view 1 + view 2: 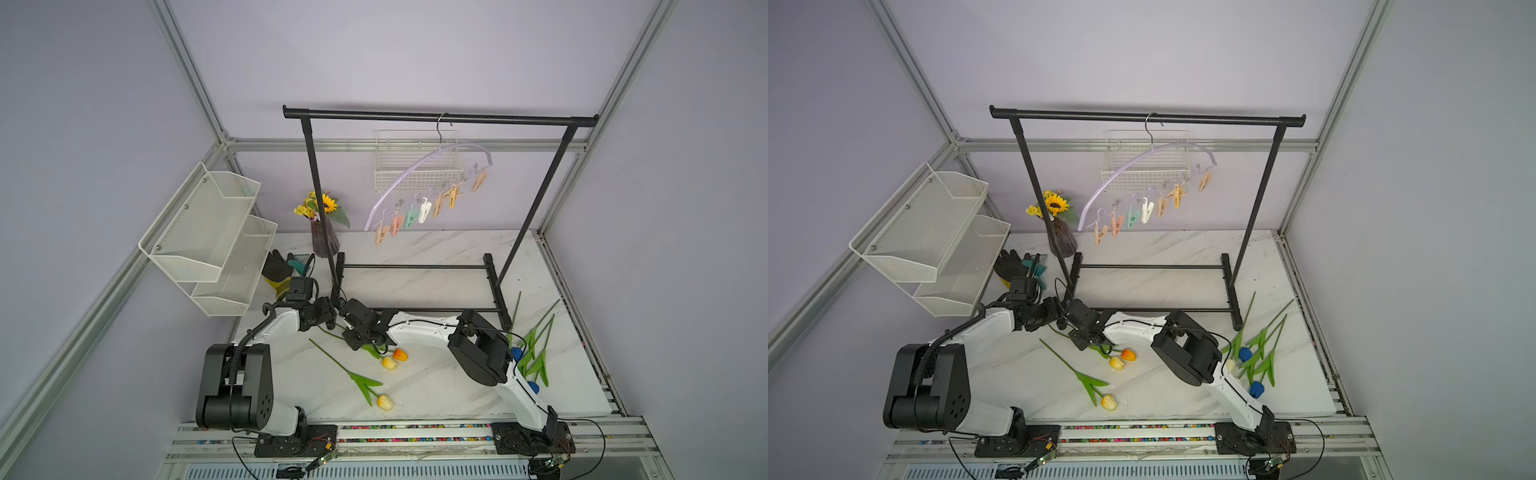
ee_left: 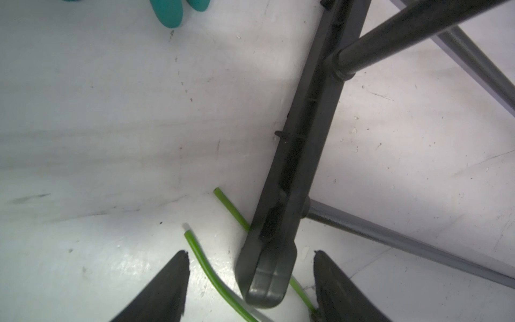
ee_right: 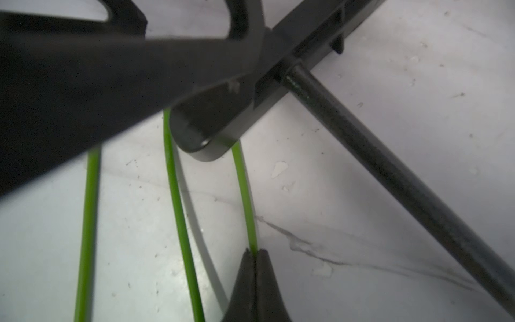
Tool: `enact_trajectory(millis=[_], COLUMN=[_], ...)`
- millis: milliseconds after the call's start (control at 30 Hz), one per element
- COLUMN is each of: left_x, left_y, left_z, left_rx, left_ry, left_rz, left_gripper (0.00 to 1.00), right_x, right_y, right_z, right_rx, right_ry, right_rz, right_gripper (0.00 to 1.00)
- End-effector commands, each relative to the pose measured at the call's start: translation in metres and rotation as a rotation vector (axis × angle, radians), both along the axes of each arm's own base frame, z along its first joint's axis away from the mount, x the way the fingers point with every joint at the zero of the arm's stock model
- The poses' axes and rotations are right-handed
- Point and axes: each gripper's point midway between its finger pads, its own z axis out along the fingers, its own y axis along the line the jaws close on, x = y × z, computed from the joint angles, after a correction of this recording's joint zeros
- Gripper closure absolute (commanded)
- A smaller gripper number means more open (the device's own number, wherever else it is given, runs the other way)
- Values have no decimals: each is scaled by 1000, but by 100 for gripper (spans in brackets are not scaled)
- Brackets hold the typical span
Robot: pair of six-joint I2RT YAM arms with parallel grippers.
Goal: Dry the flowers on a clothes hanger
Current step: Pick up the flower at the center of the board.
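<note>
Where the 2 arms meet at the near left foot point(image 2: 301, 139) of the black rack point(image 1: 440, 118), the right gripper point(image 3: 254, 255) is pressed together on 1 green stem point(image 3: 245, 195), which passes behind that foot's end. The left gripper point(image 2: 250, 252) stands spread, with the foot's end between its fingers. The flowers point(image 1: 365, 384) lie on the marble table point(image 1: 436, 249): 3 near the middle with yellow and orange heads, the others bunched point(image 1: 536, 357) at the right edge beside the right arm. The lilac hanger point(image 1: 415, 168) hangs by its hook from the rack's top bar.
</note>
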Motion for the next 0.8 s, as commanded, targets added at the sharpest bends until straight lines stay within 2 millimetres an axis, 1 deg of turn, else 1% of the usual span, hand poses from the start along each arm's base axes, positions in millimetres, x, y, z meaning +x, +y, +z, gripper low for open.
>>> enact_trajectory(millis=[0, 67, 167, 233, 333, 433, 567, 667, 767], left_x=[60, 72, 91, 103, 117, 127, 137, 141, 144], left_y=[-27, -29, -36, -45, -60, -69, -57, -53, -46], left_z=[66, 76, 93, 108, 128, 142, 147, 150, 151], left_rx=[-75, -72, -89, -100, -90, -73, -29, -10, 14], left_ry=[-276, -316, -378, -425, -492, -543, -555, -569, -557], left_rz=[-94, -112, -143, -178, -228, -247, -180, -160, -144], left_gripper=[24, 21, 19, 19, 17, 15, 14, 14, 14], right_x=[-48, -49, -50, -49, -50, -51, -52, -50, -45], right_y=[8, 7, 6, 6, 6, 6, 5, 0, -10], right_z=[-12, -10, -8, -5, -4, -3, -3, -1, 4], right_rx=[-47, -45, -44, -38, -36, -32, -36, -40, -41], right_ry=[44, 40, 38, 37, 35, 39, 39, 35, 30], right_rz=[210, 213, 220, 223, 229, 231, 230, 216, 195], right_gripper=[100, 100, 100, 100, 100, 100, 100, 100, 100])
